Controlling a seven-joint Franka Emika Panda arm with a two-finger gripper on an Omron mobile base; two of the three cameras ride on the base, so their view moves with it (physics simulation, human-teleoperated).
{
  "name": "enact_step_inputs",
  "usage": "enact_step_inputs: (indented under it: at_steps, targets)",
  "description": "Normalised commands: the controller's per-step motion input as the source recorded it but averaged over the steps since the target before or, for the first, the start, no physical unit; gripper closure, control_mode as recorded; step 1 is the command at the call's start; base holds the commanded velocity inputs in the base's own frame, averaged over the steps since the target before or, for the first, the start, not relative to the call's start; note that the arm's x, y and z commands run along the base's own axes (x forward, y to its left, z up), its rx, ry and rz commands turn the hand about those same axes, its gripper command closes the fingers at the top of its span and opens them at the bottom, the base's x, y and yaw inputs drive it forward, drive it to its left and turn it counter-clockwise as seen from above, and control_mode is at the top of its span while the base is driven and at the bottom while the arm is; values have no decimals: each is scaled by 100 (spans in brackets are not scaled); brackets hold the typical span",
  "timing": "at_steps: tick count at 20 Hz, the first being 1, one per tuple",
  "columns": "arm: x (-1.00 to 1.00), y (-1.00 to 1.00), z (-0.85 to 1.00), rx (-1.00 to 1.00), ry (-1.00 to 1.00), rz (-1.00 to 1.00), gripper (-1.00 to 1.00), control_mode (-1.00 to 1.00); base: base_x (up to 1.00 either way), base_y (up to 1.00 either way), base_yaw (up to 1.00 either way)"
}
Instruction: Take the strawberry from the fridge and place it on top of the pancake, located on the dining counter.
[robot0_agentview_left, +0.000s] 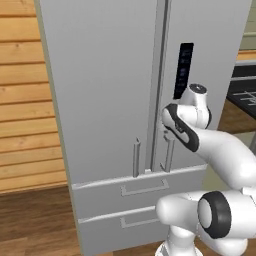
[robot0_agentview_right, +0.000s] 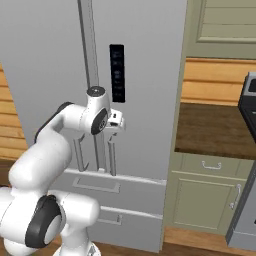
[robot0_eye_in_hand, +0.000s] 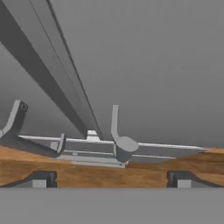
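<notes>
Nearest you, the gripper (robot0_eye_in_hand: 112, 179) shows its two dark fingertips (robot0_eye_in_hand: 41, 179) far apart at the bottom of the hand view; the jaws are spread wide and hold nothing. Just beyond them lies the upper end of the right door's handle (robot0_eye_in_hand: 117, 135), seen end-on between the tips but not touched by either; the left door's handle (robot0_eye_in_hand: 15, 120) sits off to the left.

In the right base view your hand (robot0_agentview_right: 116, 121) hangs just in front of the fridge (robot0_agentview_right: 145, 90), near the seam between its two doors and above the bar handles; both doors are shut, so you cannot tell where the strawberry is. Below the doors sit the two drawers (robot0_agentview_left: 132, 200), also closed.

Farther back, a dark control panel (robot0_agentview_right: 117, 72) is set in the right door; to the right of the fridge stand pale green cabinets (robot0_agentview_right: 207, 197) under a brown countertop (robot0_agentview_right: 212, 127); wooden planking (robot0_agentview_left: 27, 100) covers the wall on the left.
</notes>
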Motion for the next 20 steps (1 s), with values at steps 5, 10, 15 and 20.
enact_step_inputs:
  at_steps: [5, 10, 15, 20]
  targets:
    - [34, -5, -31, -3, -11, 0, -100, -100, 0, 0, 0]
    - [7, 0, -42, 0, 0, 0, -100, -100, 0, 0, 0]
    - [3, 0, -51, -2, 0, 0, -100, -100, 0, 0, 0]
    - [18, 0, -28, 0, -5, 0, -100, -100, 0, 0, 0]
